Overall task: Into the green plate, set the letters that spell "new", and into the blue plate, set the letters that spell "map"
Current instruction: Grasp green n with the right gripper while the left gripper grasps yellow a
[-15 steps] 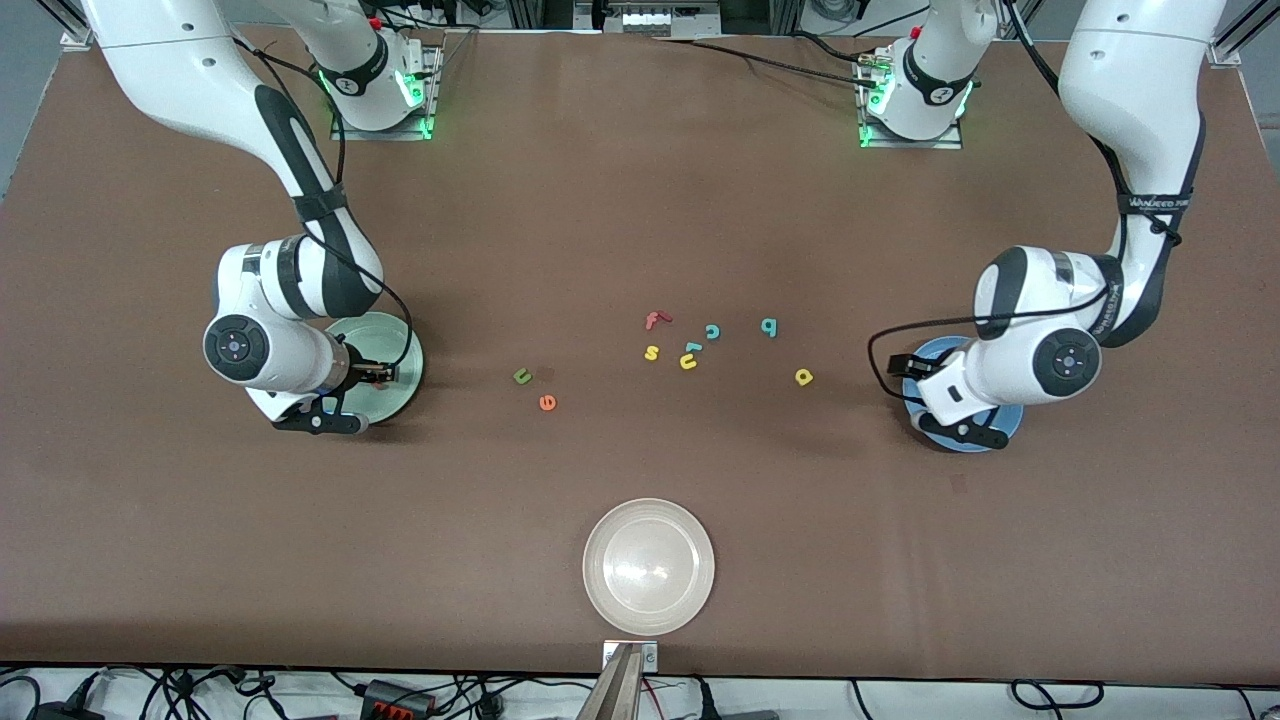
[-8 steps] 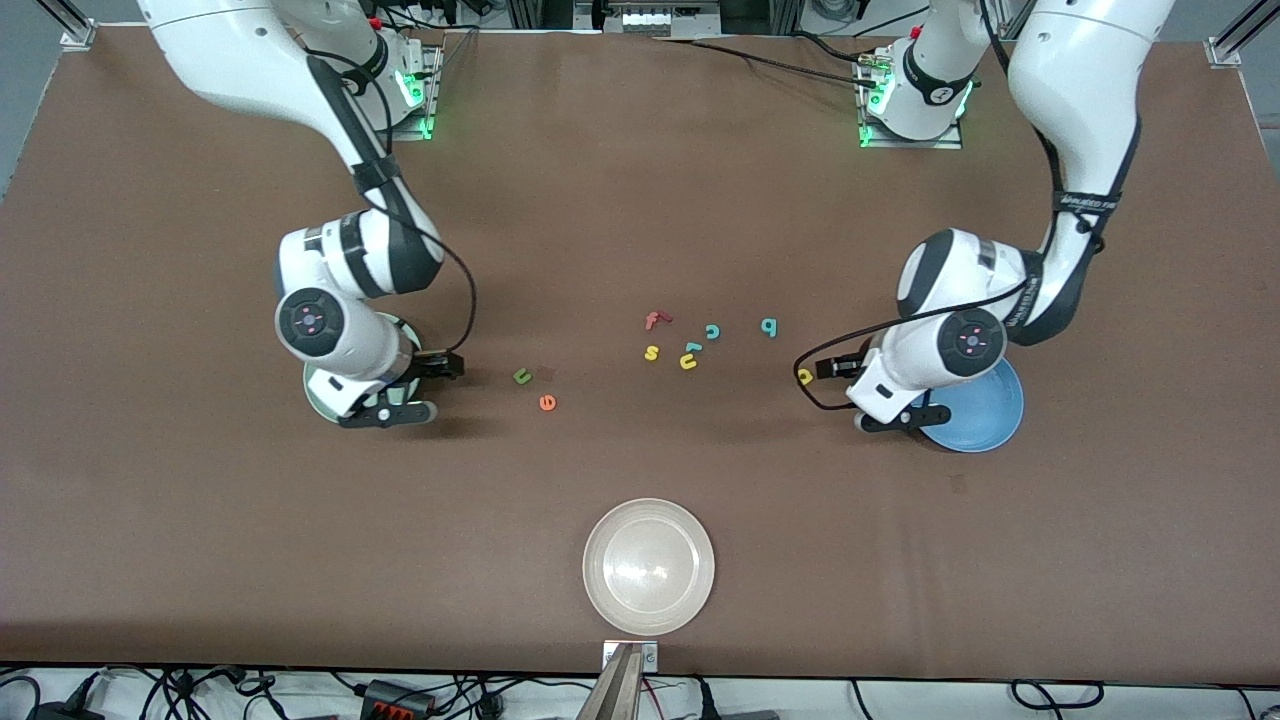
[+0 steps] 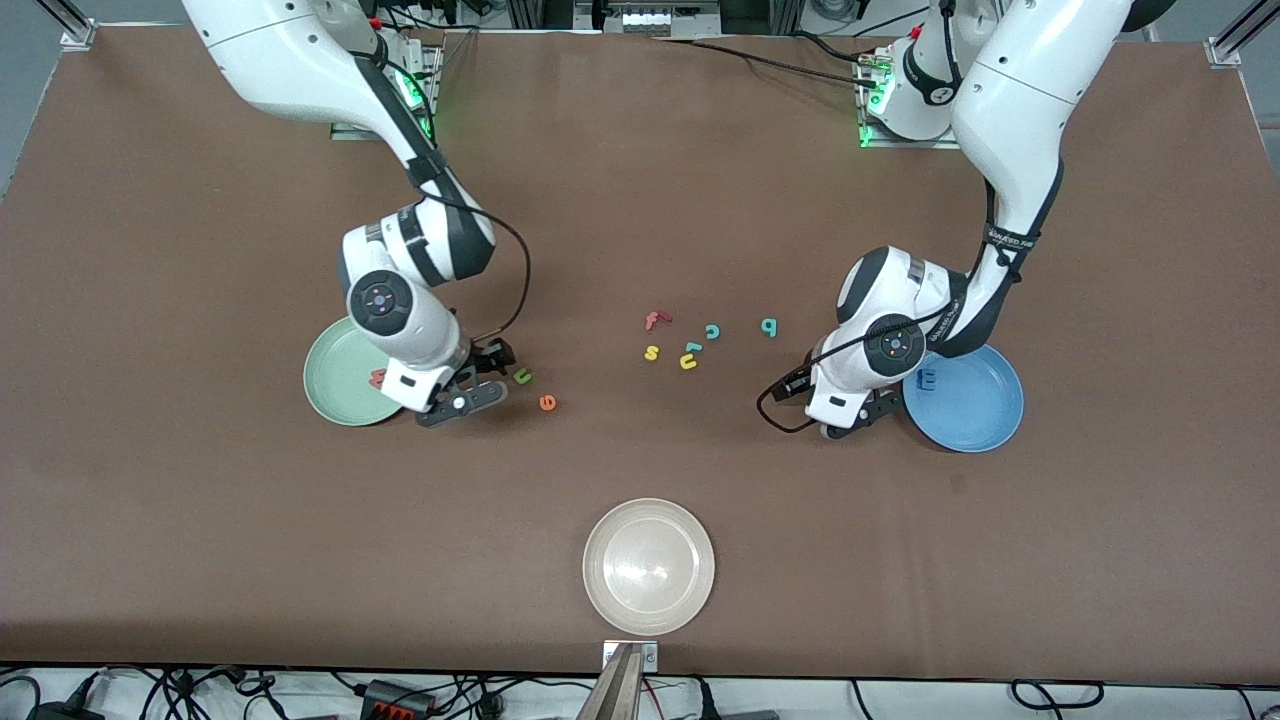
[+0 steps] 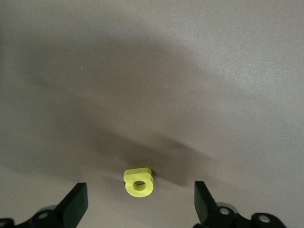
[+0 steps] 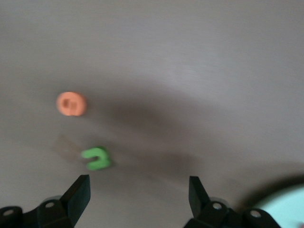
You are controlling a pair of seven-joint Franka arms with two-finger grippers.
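The green plate holds the pink-red w. Beside it, my right gripper hangs open and empty just short of the dark green n. The orange e lies a little past the n. The blue plate holds the blue m. My left gripper stands open low over the table, with the yellow a between its fingers, untouched. In the front view the hand hides the a. The teal p lies toward the table's middle.
A red f, a yellow s, a teal c, a yellow u and a small teal piece cluster at the table's middle. A whitish plate sits near the front edge.
Both arms have swung from over their plates toward the table's middle. The w now lies in the green plate and the m in the blue plate.
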